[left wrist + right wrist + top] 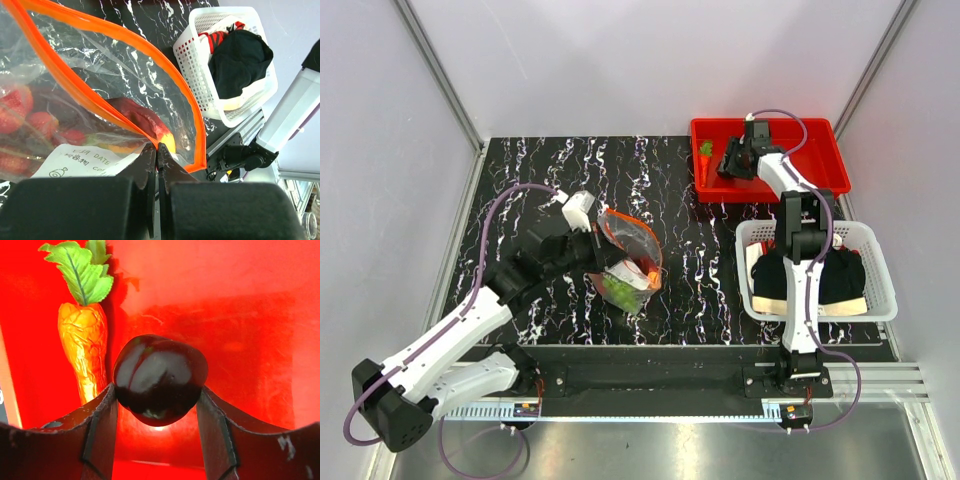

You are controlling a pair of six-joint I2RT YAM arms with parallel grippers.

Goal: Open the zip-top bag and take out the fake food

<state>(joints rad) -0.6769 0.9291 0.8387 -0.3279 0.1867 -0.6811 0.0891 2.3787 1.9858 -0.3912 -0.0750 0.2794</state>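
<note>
1. The left arm (455,335): white tubular links, black joint housings, black base block (390,415).
2. The right arm (800,310): same white links, black joints.
3. One purple cable (525,185) loops along each arm, base to wrist.
4. White camera housing (578,210) sits at left wrist.
5. The left gripper (156,149): matte black, flat-faced fingers.
6. The right gripper (157,395): dark thin finger plates, whitish scuffs on one.

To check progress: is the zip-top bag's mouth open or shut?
Open. On the zip-top bag, the two sides of the orange zip strip stand far apart in a wide loop.
</note>
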